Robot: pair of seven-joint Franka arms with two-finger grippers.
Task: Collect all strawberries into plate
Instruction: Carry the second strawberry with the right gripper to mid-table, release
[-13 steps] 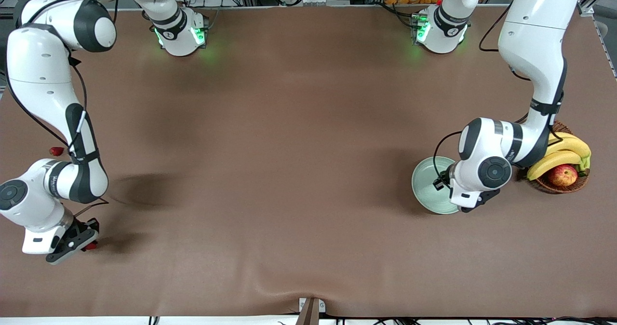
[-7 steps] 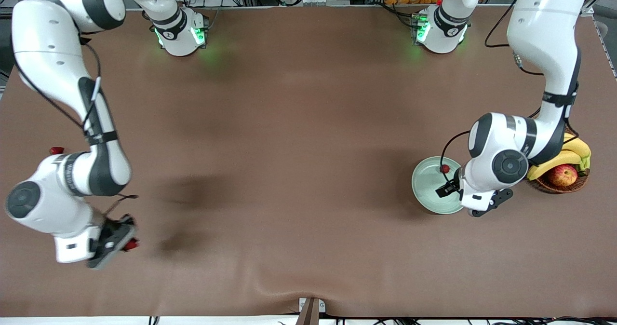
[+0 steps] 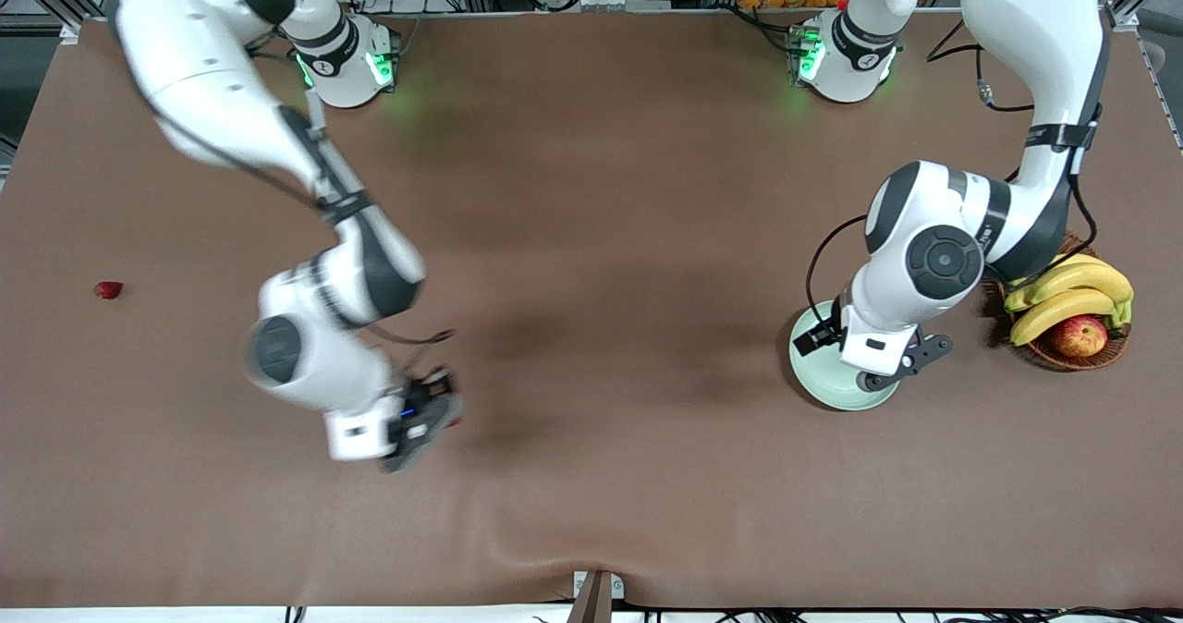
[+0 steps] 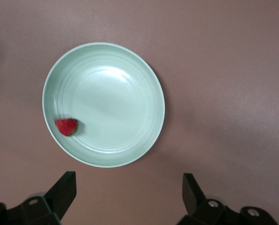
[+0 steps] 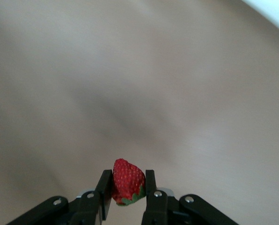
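plate [image 3: 811, 371]: left pincer [image 3: 901, 364] overhead | basket [image 3: 1100, 355] beside | middle table [image 3: 601, 235] bare

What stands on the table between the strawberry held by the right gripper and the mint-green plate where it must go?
Nothing visible: bare brown table separates the small red strawberry in the right gripper from the round mint-green plate. The open left gripper hangs over that plate, which holds one strawberry.

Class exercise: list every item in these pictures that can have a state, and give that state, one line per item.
Left hand: open, empty, above the plate.
Right hand: shut on a strawberry, in the air over the bare table.
Plate: upright, holding one strawberry by its rim.
Loose strawberry: on the table toward the right arm's end, not yet collected.
Basket: holds bananas and an apple.
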